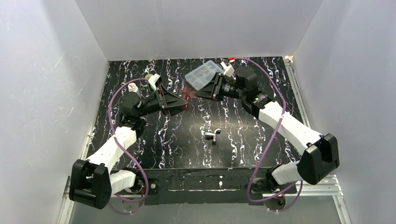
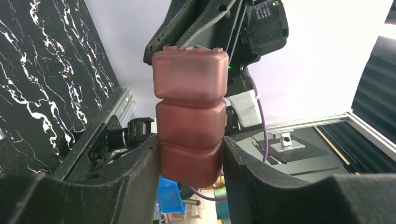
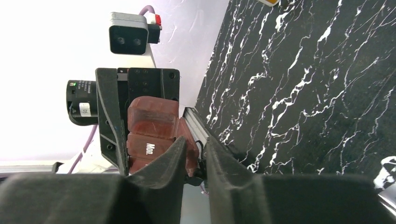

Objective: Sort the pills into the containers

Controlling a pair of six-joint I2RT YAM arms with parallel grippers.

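Pill case (image 2: 190,121) is made of frosted, see-through-ish reddish plastic, pretty smooth. Left claw (image 2: 190,156) is moulded in matt, grainy black plastic. Table (image 3: 317,93) is finished in glossy black marble-look.

The containers (image 2: 189,116) are one translucent red-brown strip of rounded compartments, held in the air between the fingers of the left gripper (image 2: 191,142). One lid reads "Mon."; a flap at its other end may be a lifted lid.

Left arm (image 1: 112,147) and right arm (image 1: 292,126): white link shells, black joint housings, a purple cable (image 1: 111,109) along each; bases at black marbled table's (image 1: 243,154) near edge.
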